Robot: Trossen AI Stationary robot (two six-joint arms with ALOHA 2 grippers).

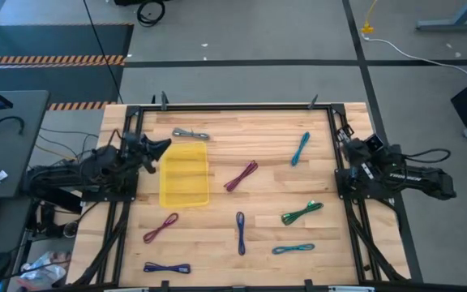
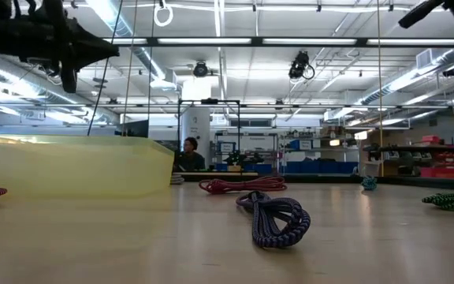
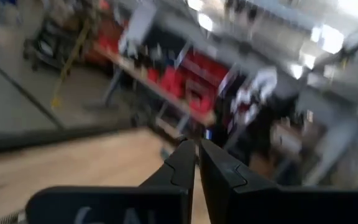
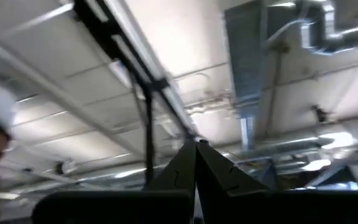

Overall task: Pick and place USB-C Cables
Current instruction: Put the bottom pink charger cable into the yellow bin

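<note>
Several short cable bundles lie flat and apart on the wooden table: grey (image 1: 191, 134), maroon (image 1: 241, 175), teal (image 1: 300, 148), green (image 1: 302, 213), blue-purple (image 1: 240, 231), a second teal (image 1: 293, 249), a second maroon (image 1: 160, 228) and blue (image 1: 167, 267). The yellow tray (image 1: 185, 174) sits left of centre. My left gripper (image 1: 167, 144) hovers shut by the tray's far left corner, well above the table (image 3: 197, 152). My right gripper (image 1: 344, 136) moves, shut, at the right edge, tipped upward toward the ceiling (image 4: 196, 146). Neither touches a cable.
A black frame (image 1: 233, 106) borders the table's far, left and right sides. In the low view the blue-purple cable (image 2: 274, 217) lies nearest, the tray's wall (image 2: 77, 166) stands at left, and a person (image 2: 189, 154) sits far behind the table. A desk (image 1: 6, 130) stands to the left.
</note>
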